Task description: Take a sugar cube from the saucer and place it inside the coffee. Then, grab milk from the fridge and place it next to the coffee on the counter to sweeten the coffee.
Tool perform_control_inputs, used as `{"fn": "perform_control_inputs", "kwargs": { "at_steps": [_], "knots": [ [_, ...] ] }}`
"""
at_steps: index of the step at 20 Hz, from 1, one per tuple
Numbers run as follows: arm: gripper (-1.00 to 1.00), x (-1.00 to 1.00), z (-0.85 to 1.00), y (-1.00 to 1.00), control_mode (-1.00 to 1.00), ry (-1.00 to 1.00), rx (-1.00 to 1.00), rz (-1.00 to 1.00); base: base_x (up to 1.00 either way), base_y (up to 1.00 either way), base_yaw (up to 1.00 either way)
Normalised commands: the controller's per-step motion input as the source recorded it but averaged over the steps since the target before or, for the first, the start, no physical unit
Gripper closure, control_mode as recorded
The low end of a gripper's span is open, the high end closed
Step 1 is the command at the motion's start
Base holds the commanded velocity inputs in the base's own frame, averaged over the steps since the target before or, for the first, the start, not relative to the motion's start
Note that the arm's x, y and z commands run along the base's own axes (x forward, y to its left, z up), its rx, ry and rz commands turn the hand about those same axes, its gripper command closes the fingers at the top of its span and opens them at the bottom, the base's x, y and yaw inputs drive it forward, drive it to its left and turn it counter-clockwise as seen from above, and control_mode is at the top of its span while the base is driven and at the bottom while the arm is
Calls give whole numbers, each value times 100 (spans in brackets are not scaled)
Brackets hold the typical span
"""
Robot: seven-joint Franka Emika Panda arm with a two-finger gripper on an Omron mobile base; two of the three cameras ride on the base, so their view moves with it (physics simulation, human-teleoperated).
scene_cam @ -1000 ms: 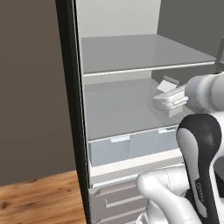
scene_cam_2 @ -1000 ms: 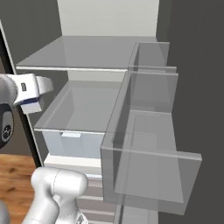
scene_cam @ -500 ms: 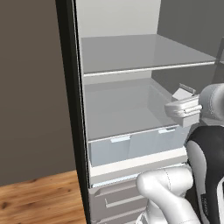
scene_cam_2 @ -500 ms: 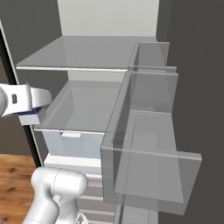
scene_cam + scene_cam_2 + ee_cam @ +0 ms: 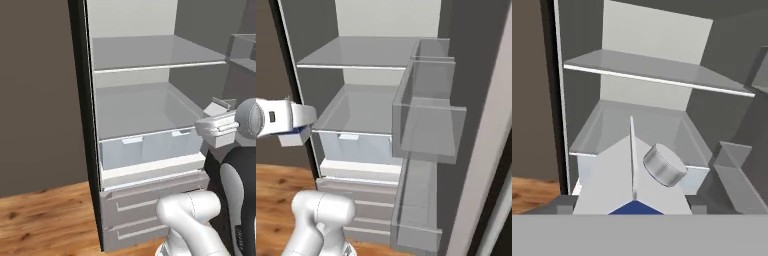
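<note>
The milk (image 5: 632, 175) is a white carton with a gabled top, a grey round cap and a dark blue band, and it stands close before the hand camera. My gripper (image 5: 632, 206) is shut on the milk, one finger on each side. In the left base view the gripper (image 5: 216, 125) holds the milk (image 5: 223, 140) just outside the fridge (image 5: 140, 115), at its right front. From the right base view, the gripper (image 5: 298, 122) and the milk (image 5: 293, 137) hang at the left edge. The saucer, the coffee and the counter are out of view.
The fridge stands open, with a glass shelf (image 5: 150, 52) above a pale drawer (image 5: 150, 147) and grey drawers (image 5: 150, 202) below. The open door's clear bins (image 5: 428, 125) jut out on the right. A wood floor (image 5: 45, 215) lies in front.
The gripper has drawn back out of the fridge with the milk, rightward in the left base view and leftward in the right base view. The grip has not changed.
</note>
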Motion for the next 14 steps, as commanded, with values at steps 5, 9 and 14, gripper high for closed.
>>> {"fn": "perform_control_inputs", "kwargs": {
  "at_steps": [5, 9, 14],
  "knots": [
    [100, 0, 0, 0, 100, 0, 0, 0, -48, 79, 44],
    [100, 0, 0, 0, 100, 0, 0, 0, 0, 82, 67],
    [100, 0, 0, 0, 100, 0, 0, 0, 39, 61, 64]
  ]
}}
